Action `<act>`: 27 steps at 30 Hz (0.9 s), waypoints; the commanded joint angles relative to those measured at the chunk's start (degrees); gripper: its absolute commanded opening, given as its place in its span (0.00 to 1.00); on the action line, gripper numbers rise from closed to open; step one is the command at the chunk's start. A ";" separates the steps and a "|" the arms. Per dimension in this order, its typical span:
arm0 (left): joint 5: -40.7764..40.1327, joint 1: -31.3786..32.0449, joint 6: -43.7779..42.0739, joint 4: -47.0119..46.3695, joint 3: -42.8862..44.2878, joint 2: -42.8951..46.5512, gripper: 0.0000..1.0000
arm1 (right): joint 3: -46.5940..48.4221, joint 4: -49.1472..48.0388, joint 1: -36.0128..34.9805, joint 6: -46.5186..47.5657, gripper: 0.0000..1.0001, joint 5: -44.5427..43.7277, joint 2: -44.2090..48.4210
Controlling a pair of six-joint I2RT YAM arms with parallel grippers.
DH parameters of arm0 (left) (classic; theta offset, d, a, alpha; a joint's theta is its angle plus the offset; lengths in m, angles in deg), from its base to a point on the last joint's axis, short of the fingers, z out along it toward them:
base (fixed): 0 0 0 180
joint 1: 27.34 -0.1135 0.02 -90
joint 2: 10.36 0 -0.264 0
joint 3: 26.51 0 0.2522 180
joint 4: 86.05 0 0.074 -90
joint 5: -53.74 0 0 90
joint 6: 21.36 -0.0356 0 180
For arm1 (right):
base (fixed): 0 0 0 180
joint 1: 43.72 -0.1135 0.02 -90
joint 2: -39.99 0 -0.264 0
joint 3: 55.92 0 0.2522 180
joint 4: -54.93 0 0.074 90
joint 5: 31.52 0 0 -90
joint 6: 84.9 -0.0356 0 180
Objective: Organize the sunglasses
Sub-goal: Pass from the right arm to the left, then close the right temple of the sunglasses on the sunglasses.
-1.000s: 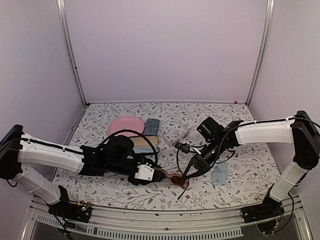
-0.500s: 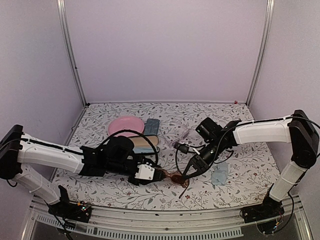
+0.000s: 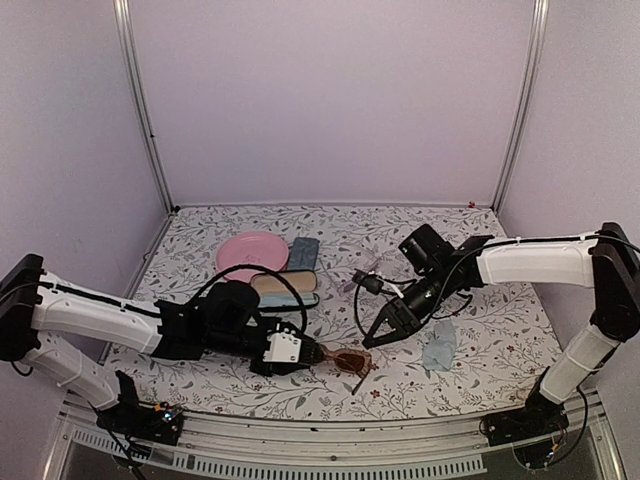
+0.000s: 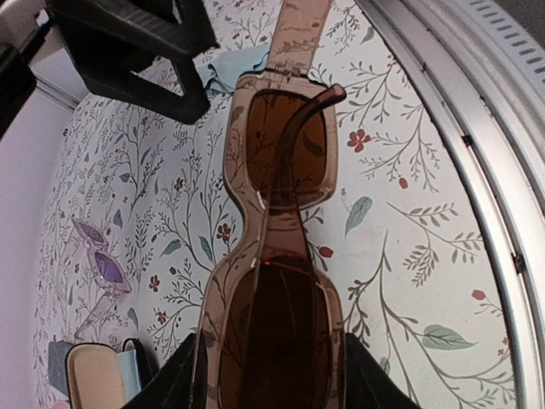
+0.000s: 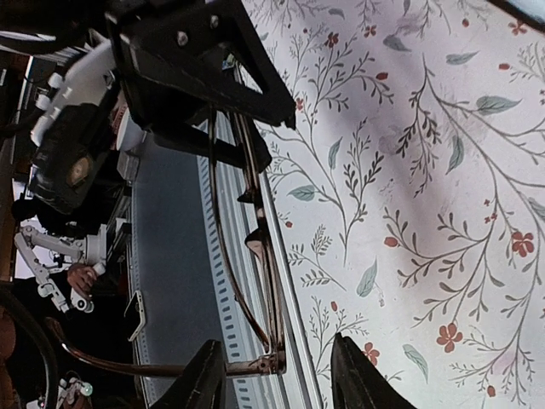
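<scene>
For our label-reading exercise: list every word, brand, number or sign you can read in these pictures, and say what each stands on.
None can be read: the reddish-brown sunglasses, the pale pink sunglasses, the open case and the floral table cover show no legible text.

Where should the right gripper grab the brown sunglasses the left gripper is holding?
Probably the unfolded temple arm jutting from the brown sunglasses' free end, approached from the right gripper's side; the left gripper straddles the other lens.
</scene>
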 commanded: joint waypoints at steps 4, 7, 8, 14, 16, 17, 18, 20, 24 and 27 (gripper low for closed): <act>1.44 -0.39 5.56 -5.97 -3.29 4.58 0.37 | -4.11 -7.46 3.11 -5.53 0.51 0.85 8.26; 2.67 -1.36 7.65 -7.03 -3.86 5.60 0.37 | -7.36 -11.07 3.06 -6.80 0.57 2.14 11.06; 3.06 -1.70 8.15 -7.25 -3.81 5.81 0.37 | -8.32 -12.21 3.10 -7.24 0.59 2.38 12.04; 5.39 -3.26 11.17 -8.70 -3.29 5.87 0.35 | -12.70 -18.13 2.42 -9.96 0.71 3.95 16.00; 5.89 -3.45 11.81 -8.90 -3.06 5.80 0.35 | -13.19 -19.55 2.01 -10.90 0.73 3.93 15.77; 6.07 -3.49 11.96 -9.02 -2.92 5.71 0.35 | -13.31 -20.32 1.87 -11.20 0.73 4.01 15.50; 6.17 -3.52 12.09 -9.18 -2.80 5.56 0.35 | -13.30 -20.94 1.74 -11.62 0.74 4.09 15.15; 6.31 -3.54 12.27 -9.06 -2.49 5.15 0.35 | -12.97 -21.67 1.39 -12.15 0.75 3.91 14.36; 6.24 -3.60 12.38 -8.77 -1.98 4.48 0.36 | -11.99 -22.76 1.15 -12.95 0.75 4.32 12.33; 5.95 -3.56 12.38 -8.43 -1.50 3.95 0.36 | -11.26 -23.01 0.38 -12.92 0.75 4.37 11.21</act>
